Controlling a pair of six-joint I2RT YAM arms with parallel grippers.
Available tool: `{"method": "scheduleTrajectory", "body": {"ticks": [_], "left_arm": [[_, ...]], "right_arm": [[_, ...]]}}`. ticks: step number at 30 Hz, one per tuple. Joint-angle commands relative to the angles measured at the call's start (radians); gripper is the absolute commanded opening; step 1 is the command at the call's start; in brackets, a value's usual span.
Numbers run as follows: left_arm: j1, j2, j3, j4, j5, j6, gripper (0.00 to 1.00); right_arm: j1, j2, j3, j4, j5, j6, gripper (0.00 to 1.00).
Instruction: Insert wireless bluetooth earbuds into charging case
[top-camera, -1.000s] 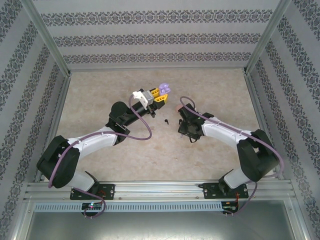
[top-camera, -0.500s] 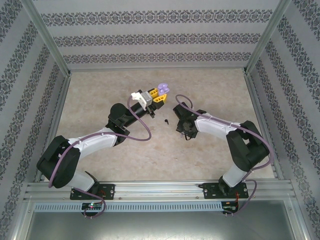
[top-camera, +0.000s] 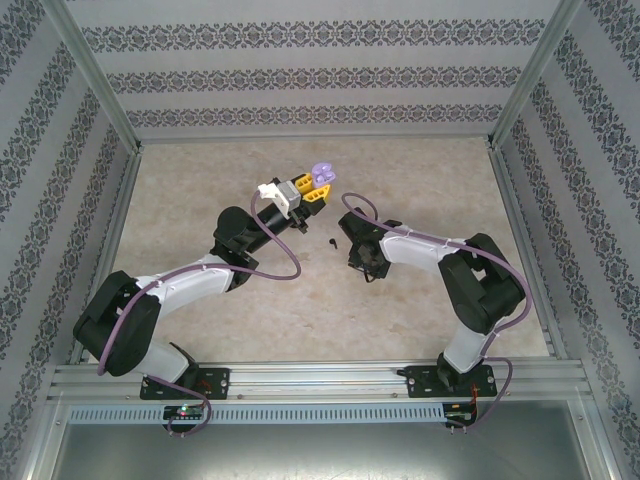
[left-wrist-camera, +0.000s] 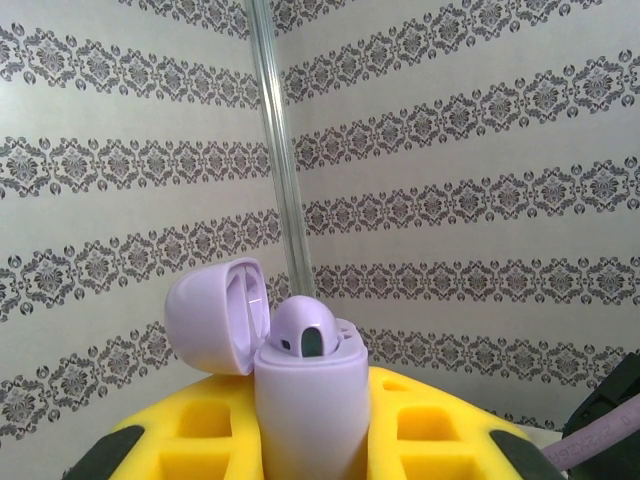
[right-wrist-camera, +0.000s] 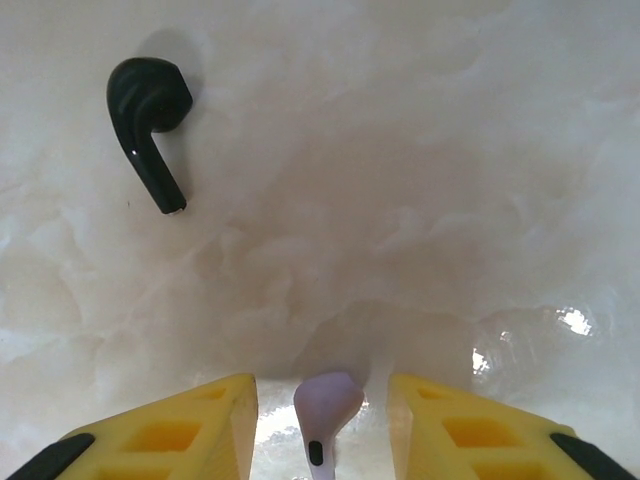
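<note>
My left gripper (top-camera: 308, 191) is shut on a lilac charging case (top-camera: 321, 176), held above the table. In the left wrist view the case (left-wrist-camera: 308, 410) stands upright between the yellow fingers (left-wrist-camera: 190, 430), its lid (left-wrist-camera: 215, 315) swung open to the left. One lilac earbud (left-wrist-camera: 303, 325) sits in it. My right gripper (right-wrist-camera: 320, 388) points down at the table, open, and a loose lilac earbud (right-wrist-camera: 325, 410) lies between its fingertips with a gap on each side. A black earbud (right-wrist-camera: 148, 115) lies on the table farther off to the left, also seen from above as the black earbud (top-camera: 332, 242).
The pale marbled tabletop (top-camera: 420, 180) is ringed by patterned walls and aluminium posts (top-camera: 515, 85). The two grippers are close together near the table's middle, with the right wrist (top-camera: 365, 252) just right of the black earbud.
My right arm has swung left toward the table's middle and its jaws have narrowed. The left gripper with the case has shifted slightly toward the back.
</note>
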Motion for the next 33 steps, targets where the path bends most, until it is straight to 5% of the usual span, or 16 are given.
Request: {"method": "scheduleTrajectory", "body": {"ticks": [1,21,33], "left_arm": [[0.011,0.003,-0.014,0.073,-0.003,-0.019,0.0],[0.011,0.009,-0.003,0.072,0.001,-0.034,0.0],[0.011,-0.002,0.014,0.042,0.01,-0.044,0.0]], "right_arm": [[0.007,0.022,0.015,-0.006,0.035,0.011,0.38],[0.008,0.046,0.014,0.02,0.012,-0.008,0.25],[0.004,-0.125,-0.053,0.072,0.045,-0.049,0.19]]}}
